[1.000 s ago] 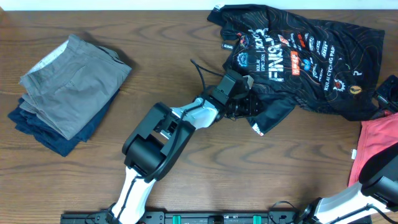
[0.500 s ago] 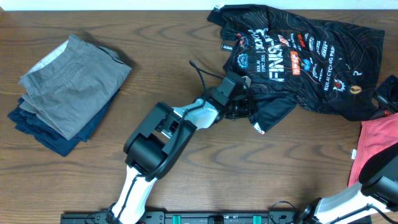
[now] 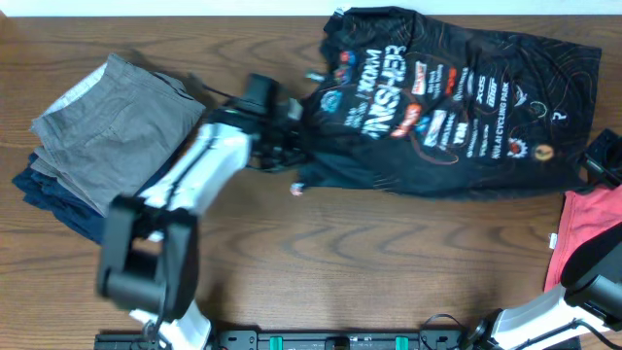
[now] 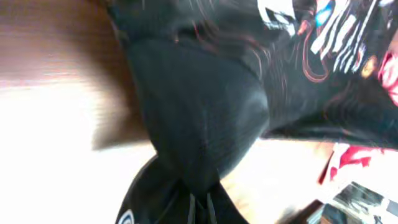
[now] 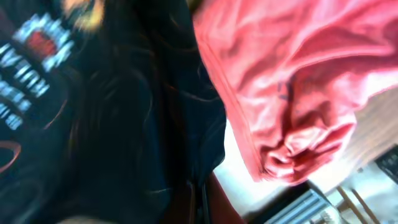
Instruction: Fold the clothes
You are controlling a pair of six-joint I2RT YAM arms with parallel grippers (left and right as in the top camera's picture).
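Note:
The black jersey (image 3: 447, 107) with orange contour lines and white and orange logos lies stretched out across the back right of the table. My left gripper (image 3: 284, 148) is at its left edge, shut on a bunched fold of black fabric. In the left wrist view that fold (image 4: 205, 106) runs down into the closed jaws (image 4: 199, 208). My right gripper (image 3: 595, 160) is at the jersey's right edge. In the right wrist view its jaws (image 5: 198, 202) are shut on dark jersey cloth (image 5: 106, 124).
A stack of folded grey and navy trousers (image 3: 107, 136) lies at the left of the table. A red shirt (image 3: 588, 228) lies crumpled at the right edge, just below the right gripper, and also shows in the right wrist view (image 5: 292, 74).
My left arm has swung far to the left, pulling the jersey's edge with it. The jersey is now stretched wider and flatter. The right gripper has stayed in place.

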